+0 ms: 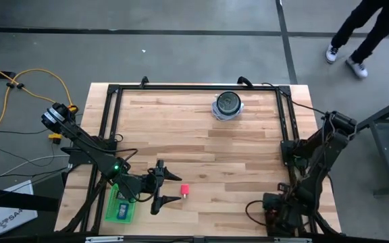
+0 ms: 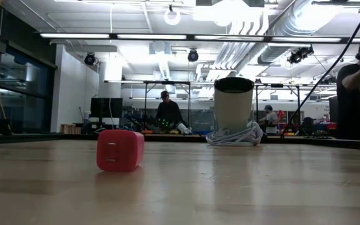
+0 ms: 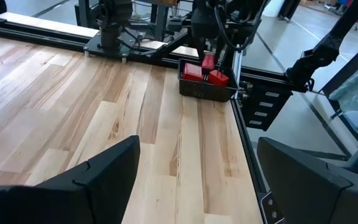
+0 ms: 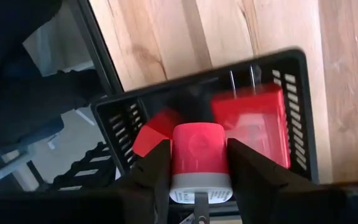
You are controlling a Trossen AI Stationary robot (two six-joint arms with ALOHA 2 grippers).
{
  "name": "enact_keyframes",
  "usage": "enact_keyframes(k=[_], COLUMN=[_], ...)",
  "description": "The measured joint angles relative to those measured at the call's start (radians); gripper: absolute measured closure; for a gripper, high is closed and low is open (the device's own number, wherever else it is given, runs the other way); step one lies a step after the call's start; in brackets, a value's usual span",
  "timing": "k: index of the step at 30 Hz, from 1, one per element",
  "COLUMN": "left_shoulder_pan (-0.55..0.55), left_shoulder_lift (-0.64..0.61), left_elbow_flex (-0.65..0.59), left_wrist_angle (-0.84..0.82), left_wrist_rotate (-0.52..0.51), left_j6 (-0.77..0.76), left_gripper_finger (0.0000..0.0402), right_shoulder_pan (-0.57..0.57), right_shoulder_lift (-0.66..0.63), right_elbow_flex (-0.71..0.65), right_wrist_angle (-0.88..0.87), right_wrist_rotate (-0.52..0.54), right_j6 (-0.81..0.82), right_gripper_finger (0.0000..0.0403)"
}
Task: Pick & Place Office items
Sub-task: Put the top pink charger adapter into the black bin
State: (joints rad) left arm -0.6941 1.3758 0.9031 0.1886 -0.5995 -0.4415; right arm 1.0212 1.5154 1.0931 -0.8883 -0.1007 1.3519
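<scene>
While right gripper (image 4: 199, 163) jaws clamped a red-and-white plastic charger block (image 4: 199, 155) over the black mesh basket (image 4: 294, 106), left gripper (image 3: 194, 180) jaws gaped idle. Early release risked it bouncing off the red blocks (image 4: 253, 118) inside.

In the high view the right tool (image 1: 273, 217) sits at the desk's (image 1: 201, 148) near right corner, its fingers and whatever lies beneath hidden under the dark arm. In the right wrist view a red charger (image 4: 197, 163) between the fingers covers much of the black basket (image 4: 291, 62), the 2 red pieces (image 4: 253, 118) behind it are blurred, and the basket's near side is cut off. The items in the green tray (image 1: 121, 206) are too small to tell, and its edge is hidden by the left arm.
</scene>
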Motion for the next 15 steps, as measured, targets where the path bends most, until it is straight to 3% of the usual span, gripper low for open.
enact_keyframes(k=[6, 15], left_shoulder_pan=[0.0, 0.0], left_shoulder_lift=[0.0, 0.0], left_elbow_flex=[0.0, 0.0], left_wrist_angle=[0.0, 0.0], left_wrist_rotate=[0.0, 0.0], left_j6=[0.0, 0.0], left_gripper_finger=[0.0085, 0.0085], right_shoulder_pan=[0.043, 0.052], right_shoulder_lift=[0.022, 0.083], right_elbow_flex=[0.0, 0.0], right_wrist_angle=[0.002, 0.065], right_wrist_rotate=[0.049, 0.057], right_j6=[0.086, 0.086], right_gripper_finger=[0.0283, 0.0285])
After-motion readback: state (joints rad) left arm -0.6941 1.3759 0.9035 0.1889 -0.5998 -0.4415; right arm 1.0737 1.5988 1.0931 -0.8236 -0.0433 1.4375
